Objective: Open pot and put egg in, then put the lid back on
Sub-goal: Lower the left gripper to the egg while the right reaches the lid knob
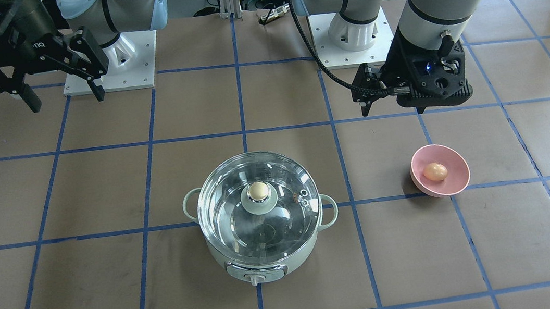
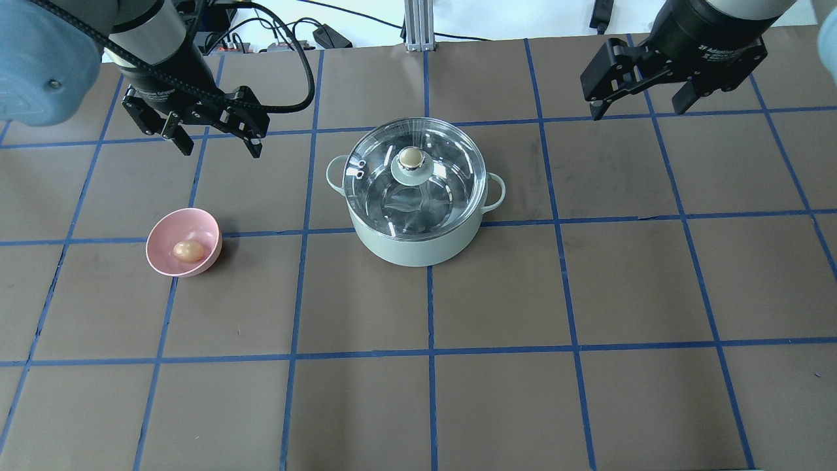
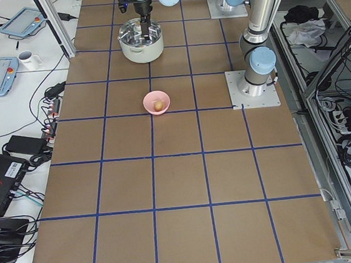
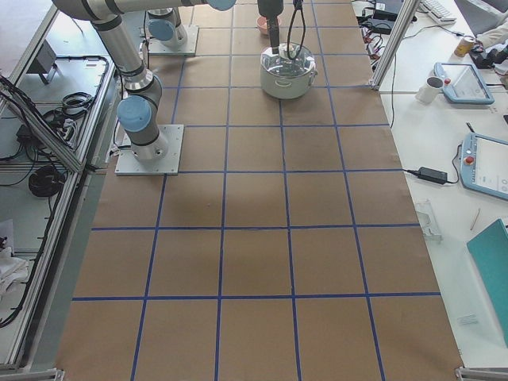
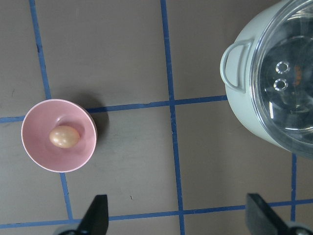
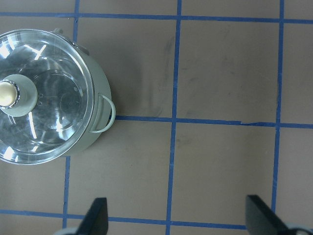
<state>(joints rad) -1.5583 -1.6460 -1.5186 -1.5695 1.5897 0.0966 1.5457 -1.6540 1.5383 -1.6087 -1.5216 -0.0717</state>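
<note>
The mint-green pot stands mid-table with the glass lid closed on it, beige knob up. The tan egg lies in a pink bowl to the pot's left. My left gripper is open and empty, hovering beyond the bowl, between bowl and pot. Its wrist view shows the egg and the pot's handle. My right gripper is open and empty, high at the far right, well clear of the pot. Its wrist view shows the lid at the left.
The table is brown paper with a blue tape grid. Both arm bases sit at the robot's edge. Cables and a metal post lie past the far edge. Tablets and a mug are on side benches.
</note>
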